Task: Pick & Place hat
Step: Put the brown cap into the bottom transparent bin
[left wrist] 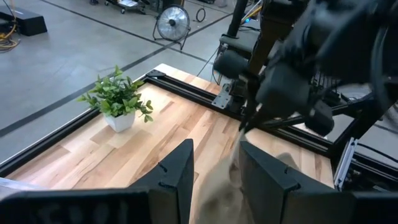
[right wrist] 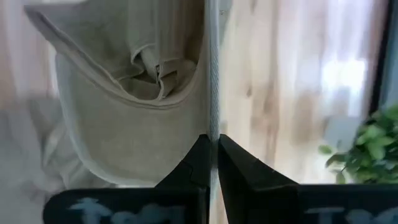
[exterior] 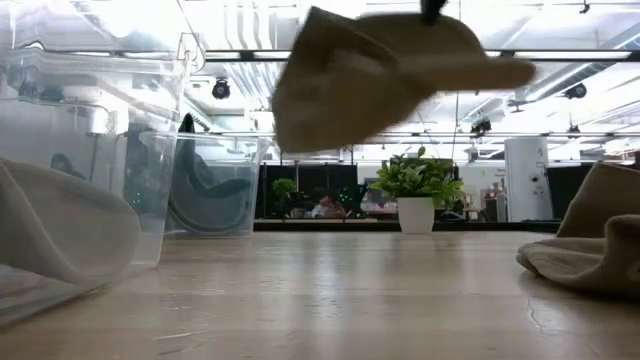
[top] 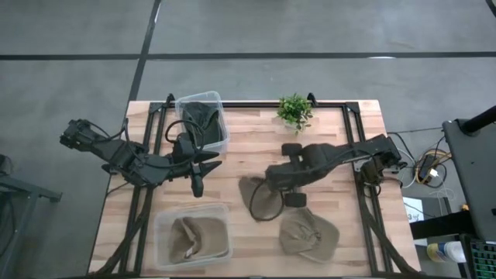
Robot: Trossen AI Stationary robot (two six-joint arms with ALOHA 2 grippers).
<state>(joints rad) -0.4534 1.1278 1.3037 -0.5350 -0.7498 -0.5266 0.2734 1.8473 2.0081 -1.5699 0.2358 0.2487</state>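
Note:
A tan hat (exterior: 380, 80) hangs in the air from my right gripper (top: 271, 180), which is shut on it over the table's middle. In the high view the hat (top: 260, 198) shows just below that gripper. My left gripper (top: 198, 174) is open and holds nothing, to the hat's left near the far bin. Its wrist view looks past its fingers (left wrist: 183, 174) at the right arm and the tan hat (left wrist: 225, 190). A second tan hat (top: 308, 232) lies flat on the table near the near edge. My right gripper (right wrist: 211, 163) pinches a thin edge of the hat (right wrist: 213, 118), seen edge-on between the two shut fingers. The fingers come from above, at the hat's top (exterior: 432, 12). The hat is lifted clear of the table and hangs below, its hollow inside (right wrist: 130, 87) facing the wrist camera.
A clear bin (top: 192, 236) at the near left holds tan hats. Another clear bin (top: 203, 120) at the far edge holds a dark hat. A small potted plant (top: 294, 111) stands at the far edge. Bare wood lies between the two arms.

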